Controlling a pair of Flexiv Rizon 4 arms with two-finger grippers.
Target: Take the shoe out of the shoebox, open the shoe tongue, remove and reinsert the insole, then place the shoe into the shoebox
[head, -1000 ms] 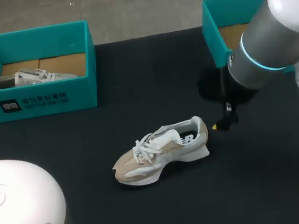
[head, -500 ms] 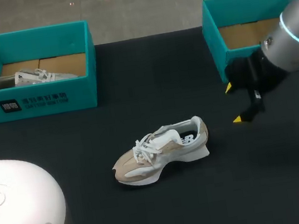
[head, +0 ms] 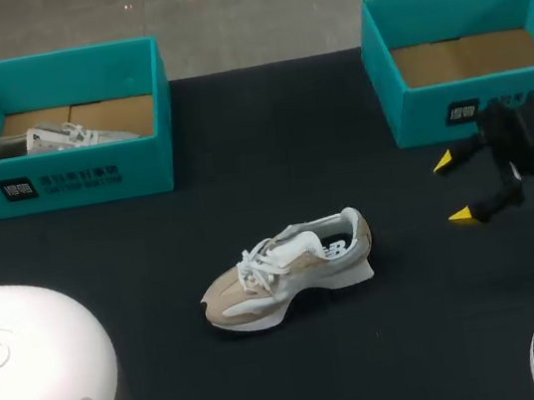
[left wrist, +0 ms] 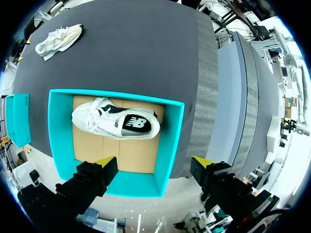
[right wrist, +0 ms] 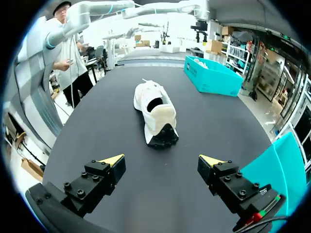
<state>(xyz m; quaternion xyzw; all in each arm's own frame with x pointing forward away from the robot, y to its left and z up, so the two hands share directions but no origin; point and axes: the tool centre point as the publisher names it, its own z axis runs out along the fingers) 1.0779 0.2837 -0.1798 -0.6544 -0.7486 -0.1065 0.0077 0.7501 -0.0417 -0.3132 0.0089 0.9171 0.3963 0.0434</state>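
Your shoe lies on its sole on the table, well ahead of the right gripper, with its heel toward the fingers. Those fingers stand wide apart and hold nothing. The gripper sits low and level just in front of the right box, with its arm mostly cut off. Your left gripper hangs above the left box, fingers apart and empty, with a second shoe beneath them. The insole is hard to make out.

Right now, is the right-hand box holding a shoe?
No, the right-hand box shows only a bare cardboard floor; the beige shoe lies on the table.
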